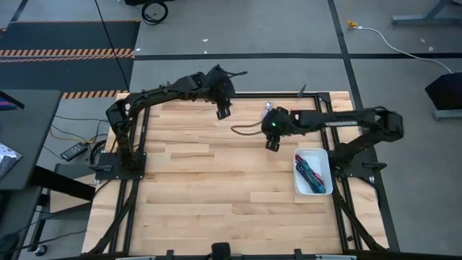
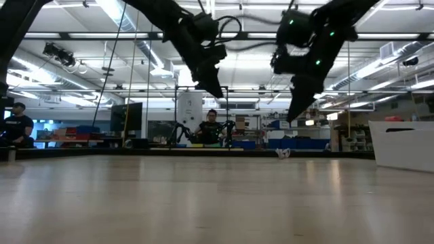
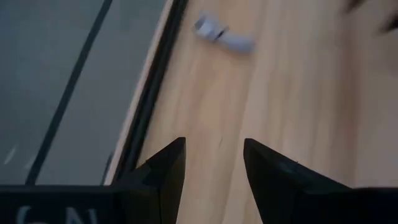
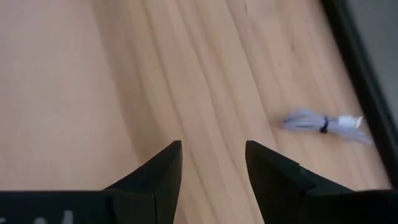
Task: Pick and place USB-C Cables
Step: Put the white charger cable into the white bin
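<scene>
One silvery lilac cable (image 4: 323, 124) is left out, lying loose near the far edge of the surface (image 1: 216, 188), between the two arms. Looks light and floppy, probably slippery; I'd pinch at the tied middle. Tray (image 1: 323, 189) at the right edge holds the other cables (image 1: 310, 173). Left gripper (image 3: 211, 163) and right gripper (image 4: 212, 163) hover above, jaws apart, empty.

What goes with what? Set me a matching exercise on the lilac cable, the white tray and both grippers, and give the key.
1. silvery lilac cable
2. white tray
3. left gripper
4. right gripper

A. holds the other cables
B. lies alone on the wood by the table's far edge
C. open, raised, between lilac cable and tray
D. open, raised, on the lilac cable's left-arm side

Pairs: 1-B, 2-A, 3-D, 4-C
</scene>
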### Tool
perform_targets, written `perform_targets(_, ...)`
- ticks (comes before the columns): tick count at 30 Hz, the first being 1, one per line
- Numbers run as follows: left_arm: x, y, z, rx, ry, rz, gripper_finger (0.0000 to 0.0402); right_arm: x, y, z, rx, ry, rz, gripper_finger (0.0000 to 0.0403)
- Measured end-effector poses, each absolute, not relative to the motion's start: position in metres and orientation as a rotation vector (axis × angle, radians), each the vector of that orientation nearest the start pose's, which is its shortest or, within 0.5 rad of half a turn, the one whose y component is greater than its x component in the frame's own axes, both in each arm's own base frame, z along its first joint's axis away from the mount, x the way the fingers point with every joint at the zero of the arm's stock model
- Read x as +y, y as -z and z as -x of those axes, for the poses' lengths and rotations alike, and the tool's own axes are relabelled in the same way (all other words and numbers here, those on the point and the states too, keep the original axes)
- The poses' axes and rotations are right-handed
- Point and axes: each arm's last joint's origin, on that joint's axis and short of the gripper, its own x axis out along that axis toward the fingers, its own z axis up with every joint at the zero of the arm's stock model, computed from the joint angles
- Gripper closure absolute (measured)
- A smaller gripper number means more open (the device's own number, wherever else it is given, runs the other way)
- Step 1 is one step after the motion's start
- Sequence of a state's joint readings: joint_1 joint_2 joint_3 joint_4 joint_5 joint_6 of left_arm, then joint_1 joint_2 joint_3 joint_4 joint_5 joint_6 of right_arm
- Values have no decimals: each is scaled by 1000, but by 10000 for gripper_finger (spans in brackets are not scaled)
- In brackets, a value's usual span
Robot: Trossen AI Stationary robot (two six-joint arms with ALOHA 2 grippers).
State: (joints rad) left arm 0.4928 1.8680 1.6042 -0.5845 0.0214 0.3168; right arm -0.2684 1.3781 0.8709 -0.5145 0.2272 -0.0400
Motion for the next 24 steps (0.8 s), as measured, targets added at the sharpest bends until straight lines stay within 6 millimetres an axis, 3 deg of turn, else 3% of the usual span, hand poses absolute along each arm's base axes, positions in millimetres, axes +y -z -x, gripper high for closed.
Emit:
perform_targets(4,199,-268,-363,774,-151,-50,230,-97,-209,-269,1112,439,-32,220)
perform_targets(10,215,-281,-346,727,-186,1,230,-125,-228,-298,1211,479,6,220)
perform_targets(15,209,-293,-339,701,-135,30,230,-168,-234,-301,1223,755,-374,220)
perform_targets(24,213,-288,-330,774,-139,58,230,-218,-197,-288,1297,759,-759,220)
